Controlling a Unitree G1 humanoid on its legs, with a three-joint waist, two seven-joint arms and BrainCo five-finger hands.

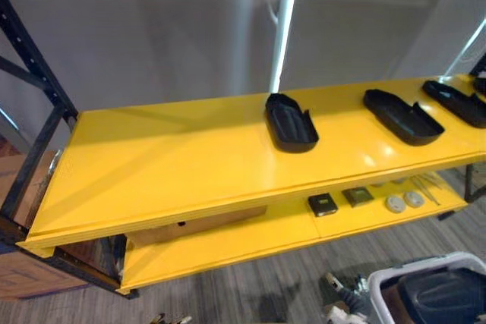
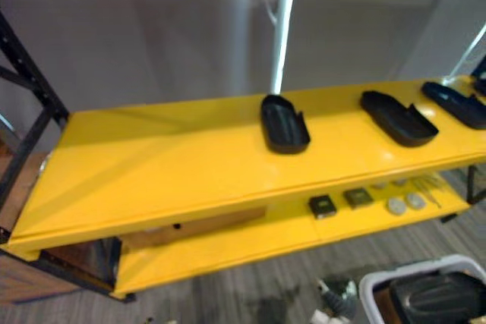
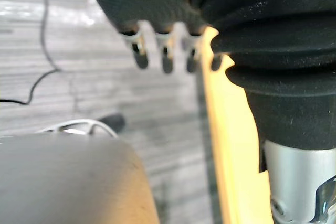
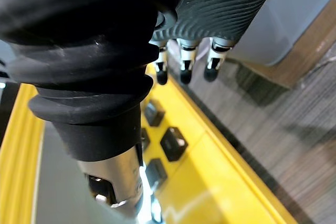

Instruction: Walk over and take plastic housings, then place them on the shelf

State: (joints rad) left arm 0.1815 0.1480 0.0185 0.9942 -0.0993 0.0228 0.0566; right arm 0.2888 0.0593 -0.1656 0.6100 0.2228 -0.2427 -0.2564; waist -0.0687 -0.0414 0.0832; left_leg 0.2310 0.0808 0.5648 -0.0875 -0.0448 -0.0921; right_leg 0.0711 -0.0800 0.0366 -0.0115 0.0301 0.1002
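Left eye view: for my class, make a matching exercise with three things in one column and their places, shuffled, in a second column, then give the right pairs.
Things:
1. leftmost black housing
2. round white discs
3. white bin

Places:
A. on the floor
B. on the top yellow shelf
C. on the lower yellow shelf

Pairs: 1-B, 2-C, 3-A.

black plastic housings, yellow shelf, grey striped carpet, white-rimmed bin

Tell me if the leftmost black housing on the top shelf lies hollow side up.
Hollow side up: the housing shows its raised rim and recessed inside.
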